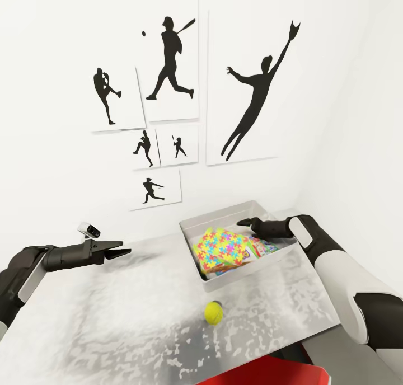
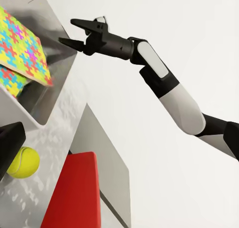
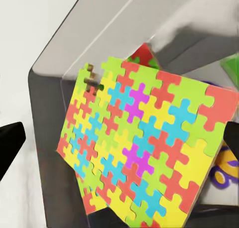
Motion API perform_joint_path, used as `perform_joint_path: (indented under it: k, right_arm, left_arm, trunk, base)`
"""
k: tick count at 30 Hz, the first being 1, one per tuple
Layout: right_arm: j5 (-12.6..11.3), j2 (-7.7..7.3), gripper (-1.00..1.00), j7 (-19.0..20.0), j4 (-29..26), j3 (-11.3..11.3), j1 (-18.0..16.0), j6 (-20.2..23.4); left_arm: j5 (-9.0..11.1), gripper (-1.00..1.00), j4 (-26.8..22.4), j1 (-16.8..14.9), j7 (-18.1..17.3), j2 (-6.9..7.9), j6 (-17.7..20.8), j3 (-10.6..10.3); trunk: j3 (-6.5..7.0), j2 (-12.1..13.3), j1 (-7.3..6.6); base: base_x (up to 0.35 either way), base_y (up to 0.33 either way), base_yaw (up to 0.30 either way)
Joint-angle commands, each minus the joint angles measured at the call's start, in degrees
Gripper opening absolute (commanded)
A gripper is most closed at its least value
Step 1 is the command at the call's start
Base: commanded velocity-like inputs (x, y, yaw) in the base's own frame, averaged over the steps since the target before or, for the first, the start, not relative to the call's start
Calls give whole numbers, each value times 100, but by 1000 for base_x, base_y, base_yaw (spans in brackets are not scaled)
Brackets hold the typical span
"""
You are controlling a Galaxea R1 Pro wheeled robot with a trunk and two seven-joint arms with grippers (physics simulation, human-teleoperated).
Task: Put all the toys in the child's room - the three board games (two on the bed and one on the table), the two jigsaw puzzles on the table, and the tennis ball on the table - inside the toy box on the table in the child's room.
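A red seat (image 1: 263,374) sits closest, tucked under the near edge of the table (image 1: 112,329). Just beyond it the tennis ball (image 1: 213,312) rests on the bare tabletop near that edge, in front of the toy box (image 1: 224,220) and well apart from both grippers. The toy box stands toward the table's far right corner. Inside it a jigsaw puzzle (image 1: 224,247) lies on top, tilted, with a second puzzle (image 3: 92,200) peeking out beneath it and printed board games (image 1: 263,249) under and beside them. The right gripper (image 1: 244,224) hovers over the box's far right rim, its jaws parted and holding nothing, forearm stretched in from the right. The left gripper (image 1: 120,247) hangs over the table's far left part, pointing toward the box, its fingers slightly apart and empty.
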Motion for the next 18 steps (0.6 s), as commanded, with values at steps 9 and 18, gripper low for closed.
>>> perform_joint_path:
  k: [9,18]
  right_arm:
    - [4,-204,100,330,-79,29,15,7]
    - [-2,-263,100,795,-433,30,132,6]
  left_arm:
    - [11,100,3,-6,-21,6,60,-16]
    - [25,100,21,-6,-21,23,60,-11]
  trunk:
    - [-12,-12,4]
    - [49,-12,4]
  base:
    - [0,0,0]
    - [0,0,-47]
